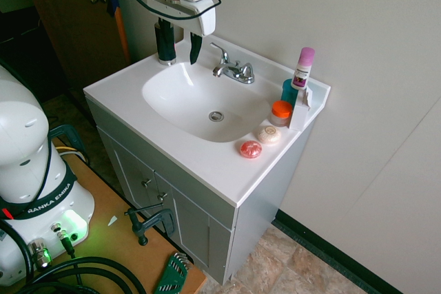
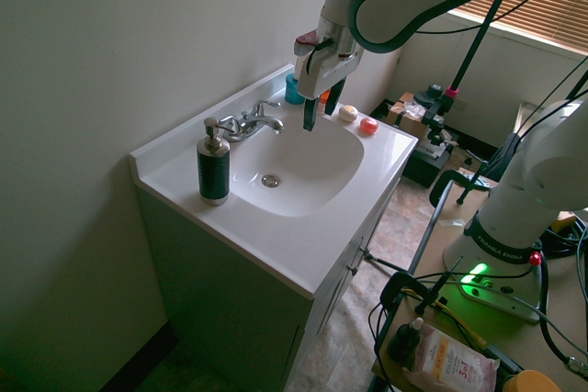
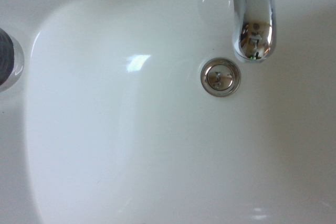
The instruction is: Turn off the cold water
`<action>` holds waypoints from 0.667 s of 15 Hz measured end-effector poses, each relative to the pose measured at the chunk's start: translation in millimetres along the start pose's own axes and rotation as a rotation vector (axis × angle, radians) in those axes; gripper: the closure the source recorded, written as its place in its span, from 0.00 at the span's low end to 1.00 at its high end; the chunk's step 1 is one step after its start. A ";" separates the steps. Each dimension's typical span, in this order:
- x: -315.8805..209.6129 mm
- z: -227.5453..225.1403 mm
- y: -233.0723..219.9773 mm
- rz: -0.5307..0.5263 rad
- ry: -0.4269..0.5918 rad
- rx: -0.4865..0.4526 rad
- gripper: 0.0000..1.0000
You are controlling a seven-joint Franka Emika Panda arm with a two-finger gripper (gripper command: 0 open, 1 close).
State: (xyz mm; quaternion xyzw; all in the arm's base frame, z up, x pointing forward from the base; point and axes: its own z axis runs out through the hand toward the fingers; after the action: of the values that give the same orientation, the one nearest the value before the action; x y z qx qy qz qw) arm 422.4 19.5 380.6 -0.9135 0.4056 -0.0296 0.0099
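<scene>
A white Franka arm (image 2: 404,6) is seen above a bathroom sink (image 2: 299,167), its gripper (image 2: 322,113) held over the basin with the fingers apart and nothing gripped between them. "FRANKA EMIKA" can be read along the arm and again on its base (image 2: 501,259); in the first exterior view the opening letter is hidden. The print on the pink-capped bottle (image 1: 303,68) cannot be made out, nor can most of that on the plastic packet (image 2: 450,360).

The chrome faucet (image 1: 233,69) is mounted at the rear of the glossy white basin, with curved lever handles (image 1: 219,51) set on either side of its spout (which of the pair is cold cannot be told). No stream is seen. Beside the basin, a dark cylindrical pump bottle (image 2: 213,170) is topped in silver; at the opposite end, an orange-lidded jar (image 1: 280,112) is placed near a teal cup (image 1: 289,92). In the wrist view, the round metal drain (image 3: 220,77) is shown near the spout, while the handles are largely cut off by the frame.
</scene>
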 end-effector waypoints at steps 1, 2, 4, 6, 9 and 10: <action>-0.1 0.1 0.0 0.003 -0.004 0.002 0.00; -0.6 0.3 0.1 0.010 -0.012 0.005 0.00; -1.1 0.2 0.1 0.015 -0.020 0.009 0.00; -1.2 0.1 0.0 0.018 -0.022 0.011 0.00; -0.6 0.0 -2.1 0.028 -0.021 0.016 0.00; 0.9 0.5 -4.2 0.035 -0.021 0.018 0.00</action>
State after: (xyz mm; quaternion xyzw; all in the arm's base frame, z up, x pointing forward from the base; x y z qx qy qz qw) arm 426.1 21.6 380.3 -0.9063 0.4213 -0.0238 0.0230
